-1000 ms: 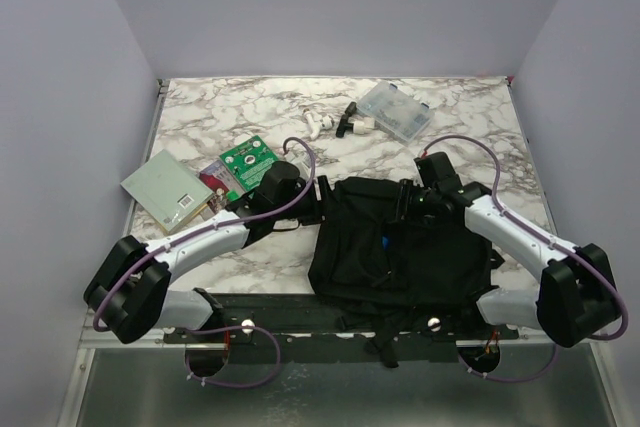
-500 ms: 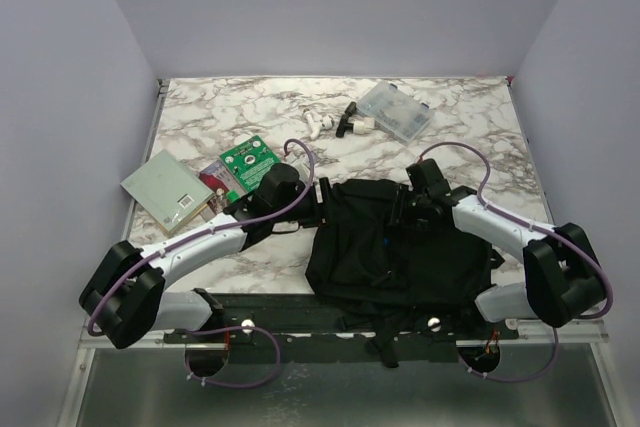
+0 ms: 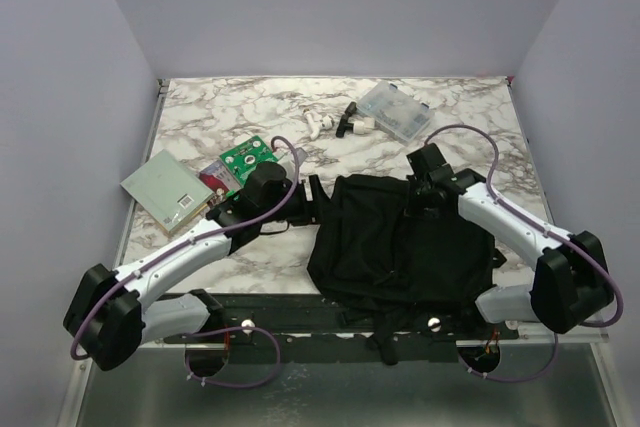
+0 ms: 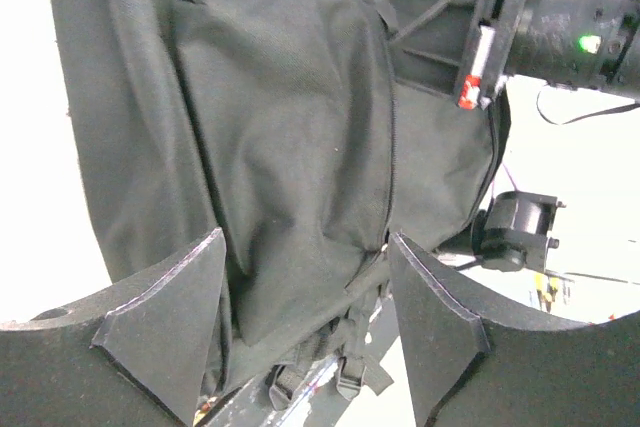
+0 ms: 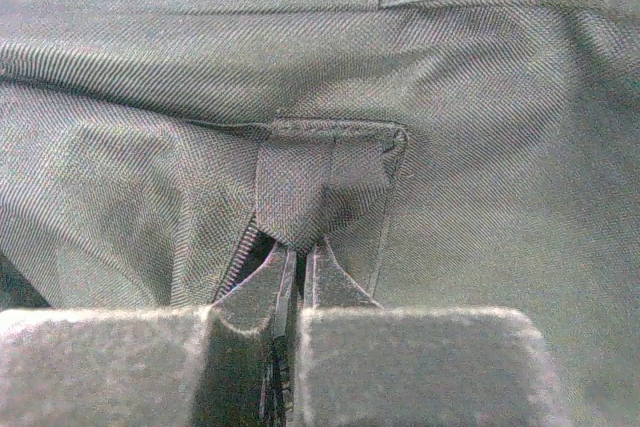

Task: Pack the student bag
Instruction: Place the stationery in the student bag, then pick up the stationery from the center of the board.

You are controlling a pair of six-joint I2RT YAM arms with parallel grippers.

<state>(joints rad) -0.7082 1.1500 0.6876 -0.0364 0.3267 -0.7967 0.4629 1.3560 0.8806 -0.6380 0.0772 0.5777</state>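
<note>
Seeing student bag (image 3: pixel 400 247) slumped flat at 6 o'clock, at the table's (image 3: pixel 230 107) near edge between the two arm bases, straps trailing over that edge. Found right gripper (image 5: pixel 298 257) clenched on the student bag at its 1 o'clock corner, pinching a small fabric tab (image 5: pixel 320 182) at the zip end. Probably meant to anchor the cloth or to start drawing the zip open, hard to tell which from so close. Found left gripper (image 4: pixel 305 247) spread wide and holding nothing, hovering just off the bag's 10 o'clock side, aimed across the front panel. Reads as backing away from the bag, leaving it to the right-hand pinch. Judging packing proper as not yet begun: bag closed, all cargo out on the table. Further out at 9 to 10 o'clock: grey book (image 3: pixel 165 190), dark red item (image 3: pixel 213 183) tucked against it, green board (image 3: pixel 247 159), all on the left arm's side. Farthest, at 12 to 1 o'clock: clear compartment box (image 3: pixel 393 110), white piece (image 3: pixel 318 127) and black-and-white part (image 3: pixel 352 123) just beside it.
</note>
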